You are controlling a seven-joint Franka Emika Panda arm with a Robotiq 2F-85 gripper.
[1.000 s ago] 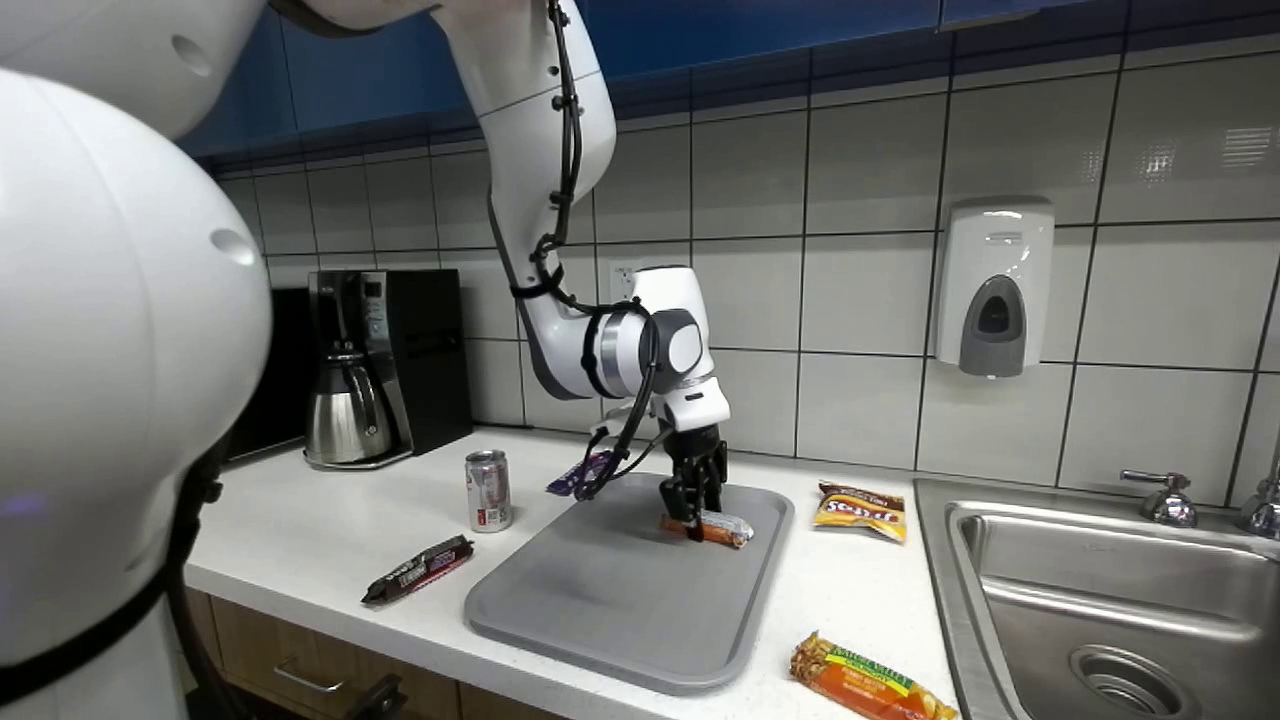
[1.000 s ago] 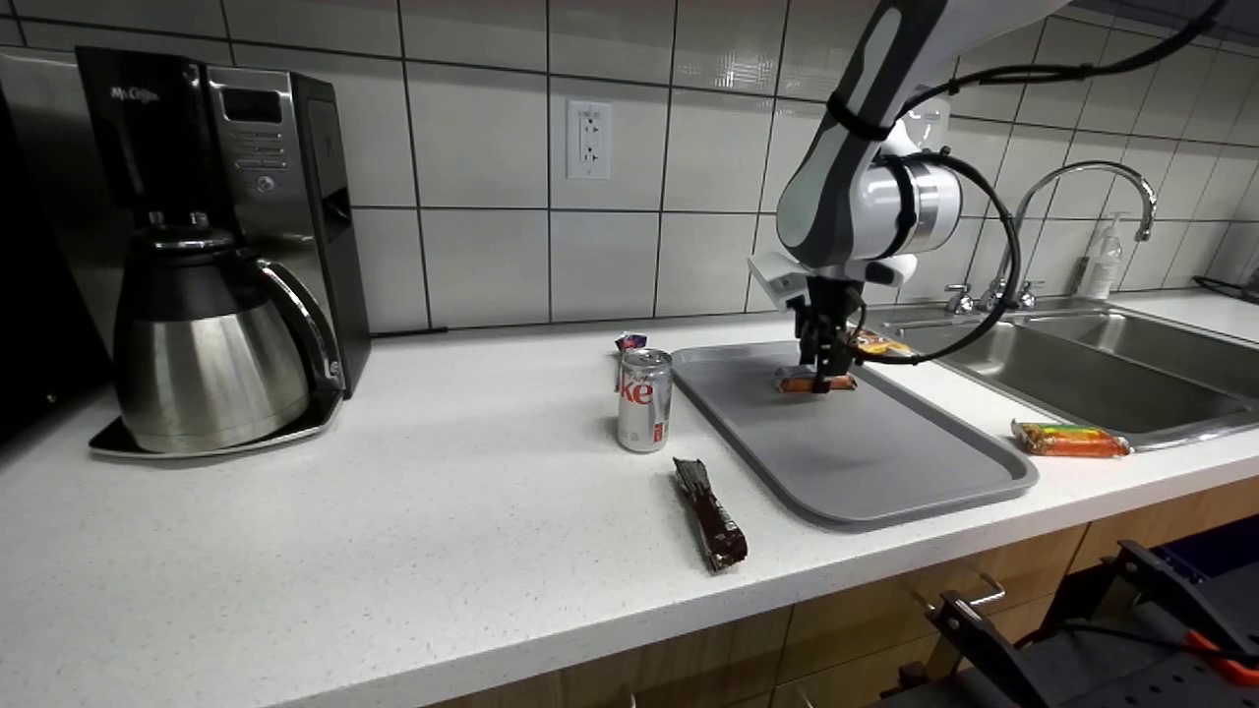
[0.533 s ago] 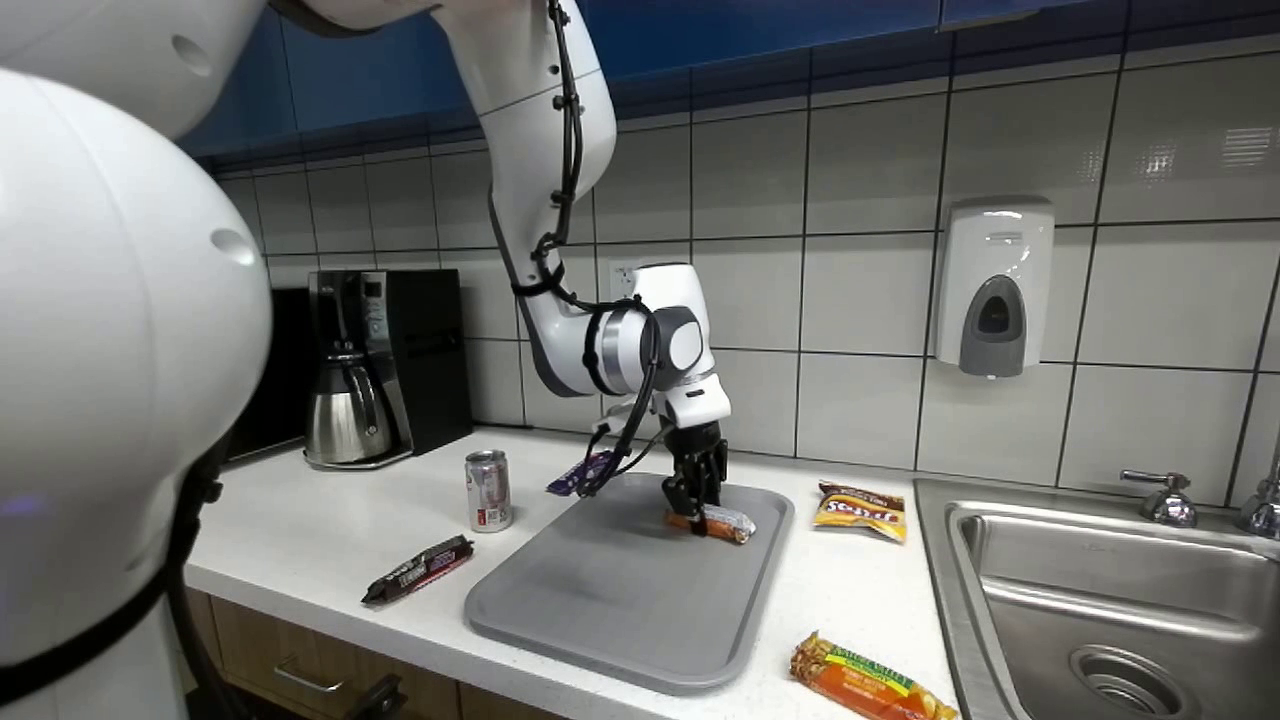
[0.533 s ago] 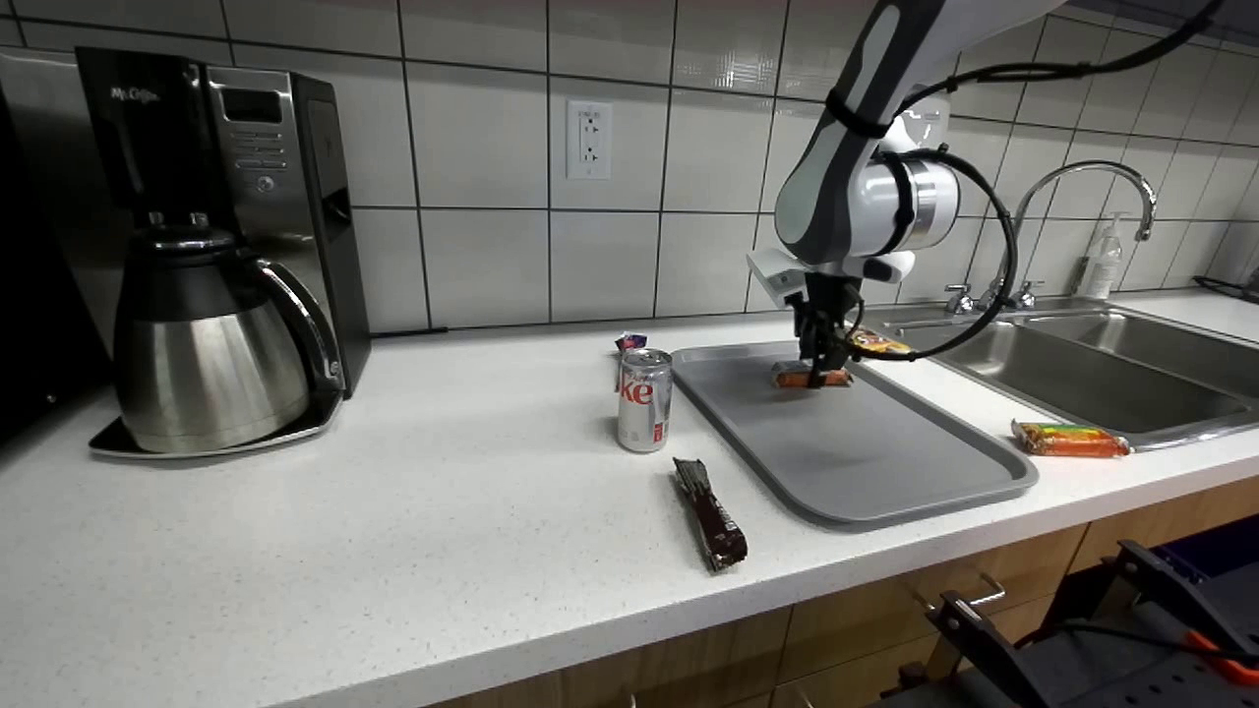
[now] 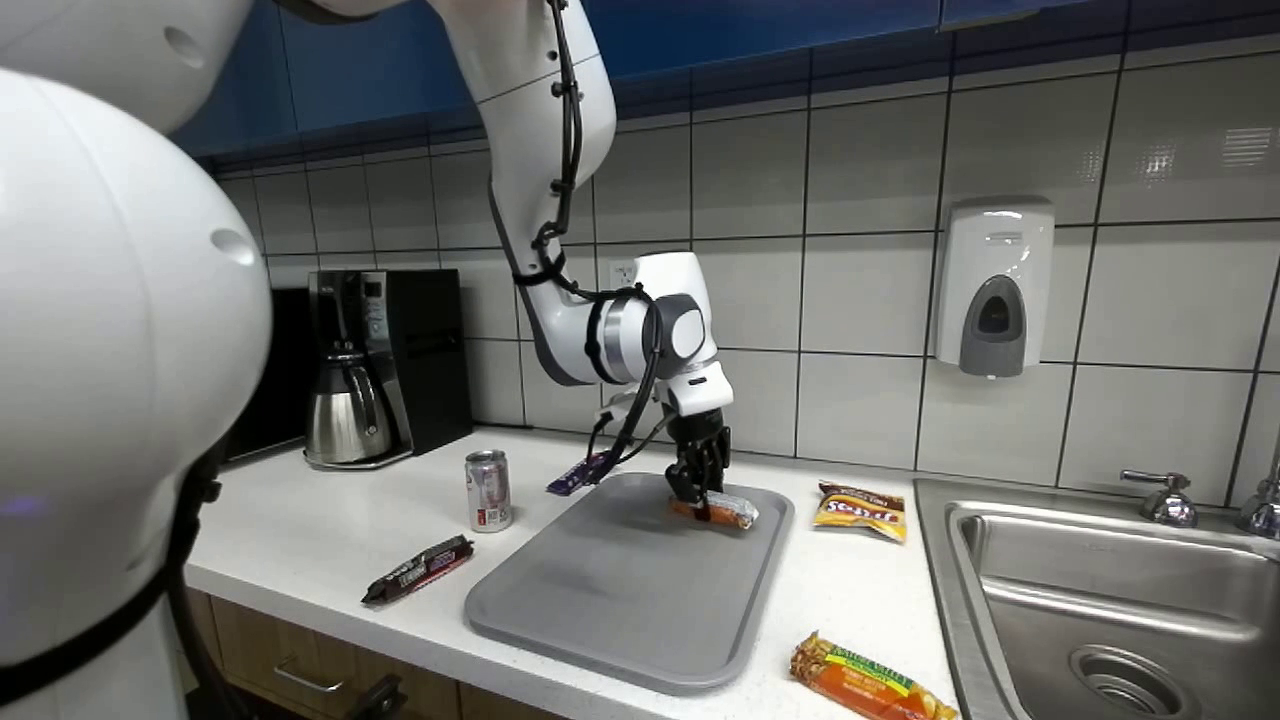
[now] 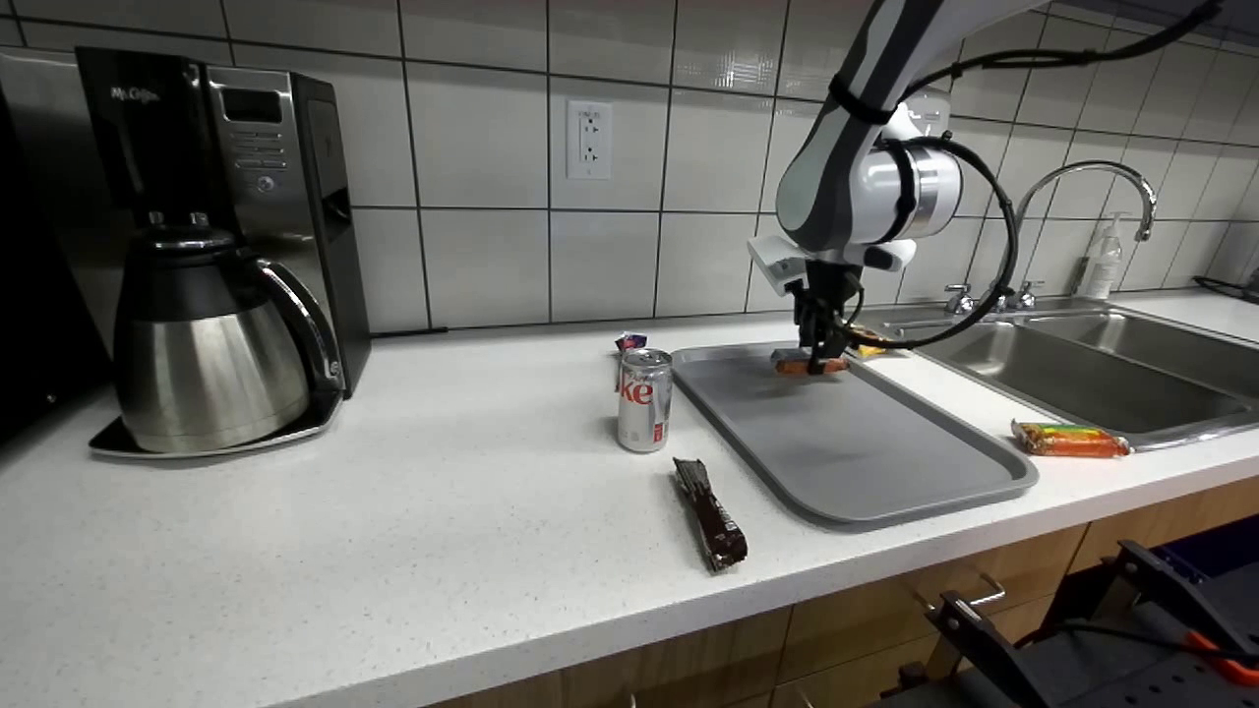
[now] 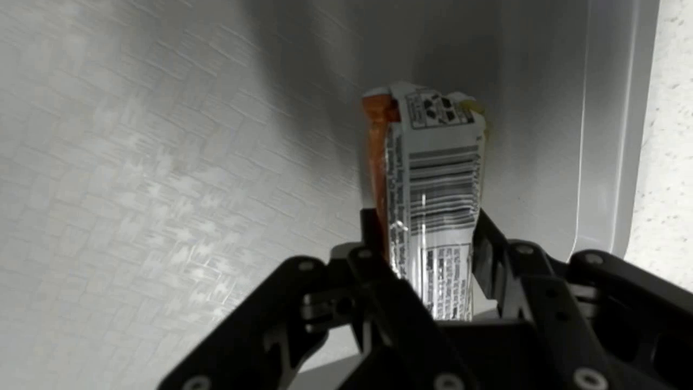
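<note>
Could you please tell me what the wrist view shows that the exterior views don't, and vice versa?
Only the wrist view shows the barcode on the wrapped snack bar. Both exterior views alone show the Mr. Coffee coffee maker, Coke can, Nature Valley granola bar and sink. All share the claw closed on that bar, the gray tray and the white countertop.

Five wrapped snacks [image 7: 438, 189], one gripper [image 7: 425, 233], one tray [image 5: 620, 600], one soda can [image 6: 645, 408], one coffee maker [image 6: 266, 162], two sink basins [image 6: 1072, 383]

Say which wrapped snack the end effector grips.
The orange-and-white bar showing a barcode: it alone is in the end effector, over the gray tray; the others lie on the counter.
</note>
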